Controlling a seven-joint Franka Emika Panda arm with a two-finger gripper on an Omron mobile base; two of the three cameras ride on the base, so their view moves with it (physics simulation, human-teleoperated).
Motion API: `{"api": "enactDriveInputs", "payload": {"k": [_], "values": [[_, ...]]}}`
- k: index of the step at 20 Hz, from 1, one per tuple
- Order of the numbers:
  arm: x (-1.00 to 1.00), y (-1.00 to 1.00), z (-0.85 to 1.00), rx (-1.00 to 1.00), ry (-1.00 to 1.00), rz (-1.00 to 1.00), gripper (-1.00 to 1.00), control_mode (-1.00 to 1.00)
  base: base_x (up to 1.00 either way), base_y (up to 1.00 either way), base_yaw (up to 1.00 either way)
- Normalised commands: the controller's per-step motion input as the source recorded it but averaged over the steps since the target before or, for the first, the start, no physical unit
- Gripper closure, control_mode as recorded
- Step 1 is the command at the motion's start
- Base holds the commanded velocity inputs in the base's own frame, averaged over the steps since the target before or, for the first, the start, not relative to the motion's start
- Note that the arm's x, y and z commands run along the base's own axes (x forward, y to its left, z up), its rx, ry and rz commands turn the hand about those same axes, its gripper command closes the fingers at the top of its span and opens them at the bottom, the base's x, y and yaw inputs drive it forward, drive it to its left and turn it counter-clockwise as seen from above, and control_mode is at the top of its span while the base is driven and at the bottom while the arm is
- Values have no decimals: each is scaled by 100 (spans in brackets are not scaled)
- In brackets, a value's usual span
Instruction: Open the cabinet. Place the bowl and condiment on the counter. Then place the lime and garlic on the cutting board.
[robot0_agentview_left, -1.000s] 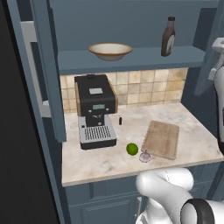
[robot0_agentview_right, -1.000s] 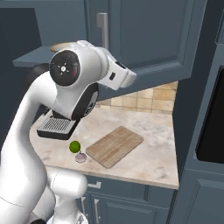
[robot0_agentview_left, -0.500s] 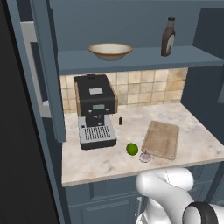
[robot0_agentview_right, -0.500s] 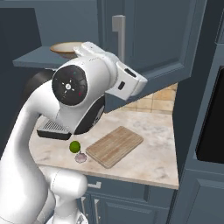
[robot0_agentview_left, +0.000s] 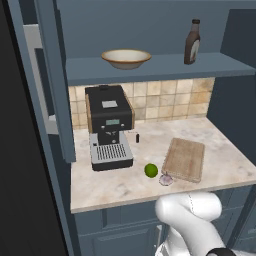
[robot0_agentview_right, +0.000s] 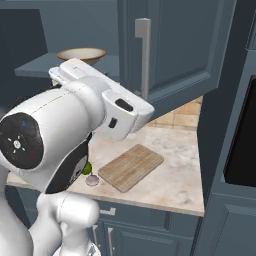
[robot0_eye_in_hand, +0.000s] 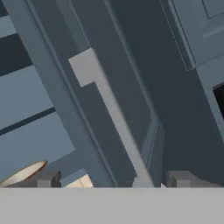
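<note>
Left door of cabinet (robot0_agentview_left: 55, 90) swung wide, shelf exposed for access. Bowl (robot0_agentview_left: 126, 58) on shelf, left of centre; condiment (robot0_agentview_left: 192, 42) upright on shelf, far right. Below, coffee machine (robot0_agentview_left: 109, 126) on desk (robot0_agentview_left: 115, 185) against tiles. Lime (robot0_agentview_left: 151, 170) and garlic (robot0_agentview_left: 165, 179) on desk, just beside near-left corner of cutting board (robot0_agentview_left: 185, 158), not on it. Right door handle (robot0_agentview_right: 143, 55) beside hand (robot0_eye_in_hand: 109, 180); fingers (robot0_eye_in_hand: 48, 179) spread apart, holding nothing. Judgement: opening done; bowl likely next.
</note>
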Motion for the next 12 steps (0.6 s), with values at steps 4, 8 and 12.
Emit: {"api": "enactDriveInputs", "payload": {"k": [4, 8, 12], "values": [[-100, 79, 6, -15, -5, -13, -100, -100, 0, 0, 0], [-38, 62, 1, -19, 0, -12, -100, -100, 0, 0, 0], [24, 70, 0, -26, 0, -15, -100, -100, 0, 0, 0]]}}
